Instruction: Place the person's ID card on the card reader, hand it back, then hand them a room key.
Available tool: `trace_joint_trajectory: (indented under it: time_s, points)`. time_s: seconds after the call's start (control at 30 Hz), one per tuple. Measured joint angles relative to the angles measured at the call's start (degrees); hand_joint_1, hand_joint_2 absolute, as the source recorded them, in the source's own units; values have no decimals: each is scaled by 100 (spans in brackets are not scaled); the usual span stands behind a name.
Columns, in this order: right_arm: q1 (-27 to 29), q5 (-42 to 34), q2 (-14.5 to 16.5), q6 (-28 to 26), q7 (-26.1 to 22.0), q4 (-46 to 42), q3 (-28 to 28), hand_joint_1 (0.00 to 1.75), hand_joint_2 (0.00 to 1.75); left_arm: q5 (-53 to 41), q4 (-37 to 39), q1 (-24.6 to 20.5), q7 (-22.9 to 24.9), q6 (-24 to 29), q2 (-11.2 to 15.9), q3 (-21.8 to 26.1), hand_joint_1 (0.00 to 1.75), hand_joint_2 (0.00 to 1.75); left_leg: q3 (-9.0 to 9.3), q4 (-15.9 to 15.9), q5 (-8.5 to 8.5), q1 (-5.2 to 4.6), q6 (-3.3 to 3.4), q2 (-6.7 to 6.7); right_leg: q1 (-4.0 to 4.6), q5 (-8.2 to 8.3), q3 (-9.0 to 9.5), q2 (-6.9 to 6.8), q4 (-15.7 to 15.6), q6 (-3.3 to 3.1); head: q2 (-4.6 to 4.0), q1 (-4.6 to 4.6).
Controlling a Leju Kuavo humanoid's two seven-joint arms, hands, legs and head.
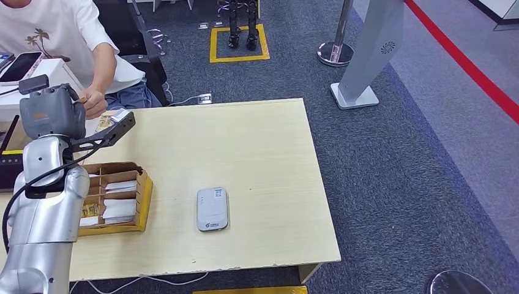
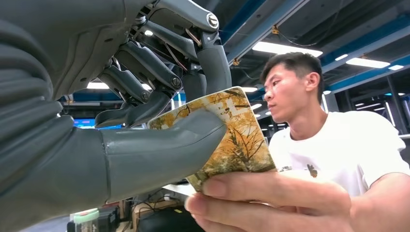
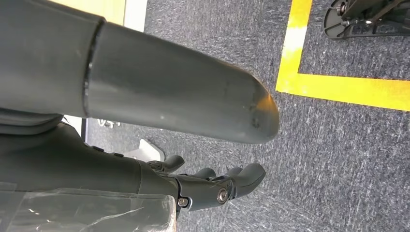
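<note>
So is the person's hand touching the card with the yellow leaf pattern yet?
Touching: in the left wrist view the person's fingers pinch the leaf-patterned card.

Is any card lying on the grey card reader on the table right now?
No. The head view shows the card reader with a bare top, while the patterned card is held by the left hand.

Pale matt wood-look table (image 1: 245,153), glossy plastic card reader (image 1: 212,209), rough grey carpet (image 1: 398,184), smooth grey plastic left hand (image 2: 145,145).
</note>
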Motion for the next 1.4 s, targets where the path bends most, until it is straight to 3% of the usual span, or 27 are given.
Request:
trace_joint_trajectory:
  time_s: [0.27,0.37,0.4,0.5,0.63,0.77,1.1,1.4]
  points:
    - [-2,5,-2,-2,-2,4,4,0,0,0,169,-112,-4,-4,-26,-21,170,175,-1,0,-2,0,0,1,0,-1,-2,2,-2,0,0,-1]
    - [-2,2,-3,-7,-7,6,4,0,0,0,183,-124,-38,-10,-31,-26,39,175,-1,0,-2,0,0,1,0,-1,-3,2,-2,0,0,-1]
    - [-2,1,-4,-8,-10,6,4,0,0,0,183,-124,-49,-8,-33,-30,0,131,-1,0,-2,0,0,1,0,-1,-3,2,-2,0,0,0]
    - [-2,-1,-4,-8,-23,7,4,0,0,0,179,-123,-40,10,-46,-71,0,0,-1,0,-2,0,0,0,0,-1,-2,1,-2,0,0,0]
    - [-2,-4,-4,-7,-29,7,3,0,0,0,116,-111,-37,3,-86,-136,0,0,-2,0,-2,0,0,0,0,0,-2,1,-2,0,0,1]
    - [-1,-7,-4,-7,-30,7,3,0,0,0,35,-105,-38,-25,-113,-194,0,175,-1,0,-2,0,0,0,0,0,-2,1,-2,0,0,1]
    - [-1,-83,-4,-2,-26,7,3,0,0,0,-247,-23,-83,-34,-133,-411,0,175,-2,0,-2,0,0,0,0,-1,-2,1,-2,0,0,0]
    - [-1,-245,-4,-12,-2,7,-85,0,0,0,-761,462,-605,-416,-323,-592,0,175,-2,0,-3,-2,1,0,-1,-1,-2,1,-3,1,0,0]
